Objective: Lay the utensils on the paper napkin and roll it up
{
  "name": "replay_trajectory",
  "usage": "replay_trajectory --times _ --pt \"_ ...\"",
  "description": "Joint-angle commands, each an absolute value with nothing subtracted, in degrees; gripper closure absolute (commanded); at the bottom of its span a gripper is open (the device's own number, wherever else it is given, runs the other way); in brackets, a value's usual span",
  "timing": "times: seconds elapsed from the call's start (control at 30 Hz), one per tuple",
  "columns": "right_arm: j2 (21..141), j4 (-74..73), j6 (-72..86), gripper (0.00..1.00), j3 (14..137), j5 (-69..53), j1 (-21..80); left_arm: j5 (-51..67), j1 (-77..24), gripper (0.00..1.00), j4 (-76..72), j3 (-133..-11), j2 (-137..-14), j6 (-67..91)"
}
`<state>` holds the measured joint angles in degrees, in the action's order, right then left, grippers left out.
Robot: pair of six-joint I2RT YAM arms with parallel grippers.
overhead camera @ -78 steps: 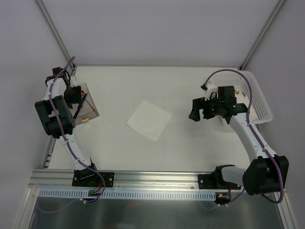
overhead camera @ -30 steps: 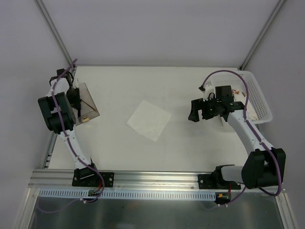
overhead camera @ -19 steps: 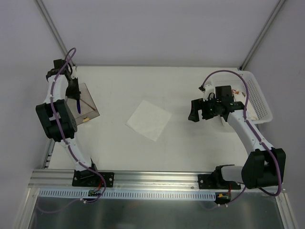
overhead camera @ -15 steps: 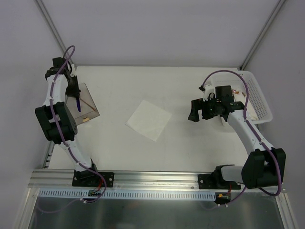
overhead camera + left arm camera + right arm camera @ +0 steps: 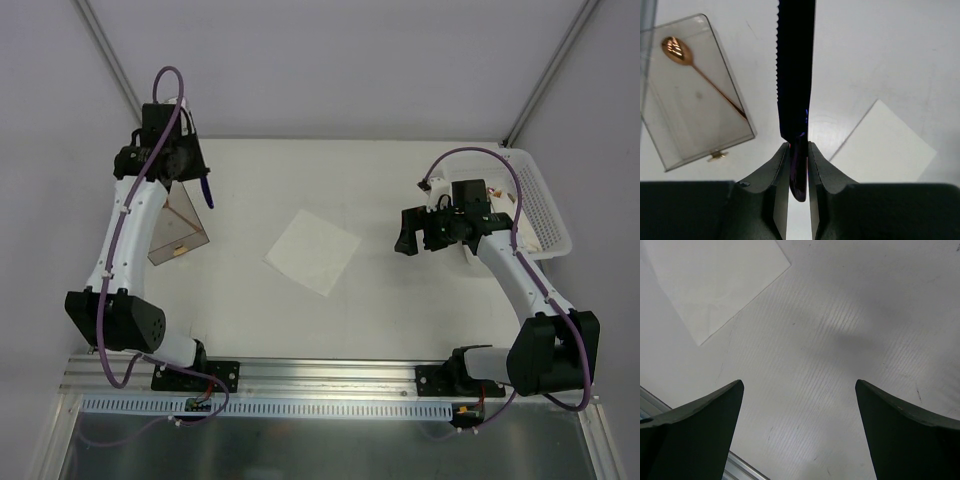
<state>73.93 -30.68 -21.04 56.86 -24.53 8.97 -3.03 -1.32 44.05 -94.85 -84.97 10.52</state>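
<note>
My left gripper [image 5: 188, 168] hangs above the table's back left, shut on the handle of a dark blue serrated knife [image 5: 206, 191]. In the left wrist view the knife [image 5: 796, 75] runs straight out from between the fingers [image 5: 781, 165]. A copper spoon [image 5: 677, 48] lies in the clear smoky container [image 5: 670, 150] to the left. The white paper napkin [image 5: 312, 252] lies flat mid-table, bare, and shows again as a napkin corner [image 5: 885, 145] to the knife's right. My right gripper [image 5: 408, 236] is open and empty above bare table, right of the napkin [image 5: 715, 280].
The smoky container [image 5: 160, 235] stands at the table's left edge with a small tan piece [image 5: 178, 251] at its near corner. A white perforated basket [image 5: 545, 205] sits at the far right behind my right arm. The metal rail [image 5: 742, 466] marks the near edge.
My left arm has lifted out of the container with the knife and swung up and right toward the table's back left. The right arm, napkin and container have not moved.
</note>
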Motion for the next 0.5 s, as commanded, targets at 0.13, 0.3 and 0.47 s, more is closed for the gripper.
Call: replay_trajectory --times 0.13,0.3,0.47 --pt "74.2 -30.8 -19.9 0.01 58.8 -25.3 8.3 -11.9 -18.2 1.0 47.6 -92.4 -90.0 34.4" --pt "74.3 -30.8 -19.8 0.01 58.6 -25.1 7.6 -10.2 -26.2 1.0 51.3 -98.5 -100.2 41.8" --pt "74.4 -30.8 -19.8 0.01 58.6 -25.4 6.7 -6.9 -30.8 1.0 55.3 -105.5 -112.5 47.8"
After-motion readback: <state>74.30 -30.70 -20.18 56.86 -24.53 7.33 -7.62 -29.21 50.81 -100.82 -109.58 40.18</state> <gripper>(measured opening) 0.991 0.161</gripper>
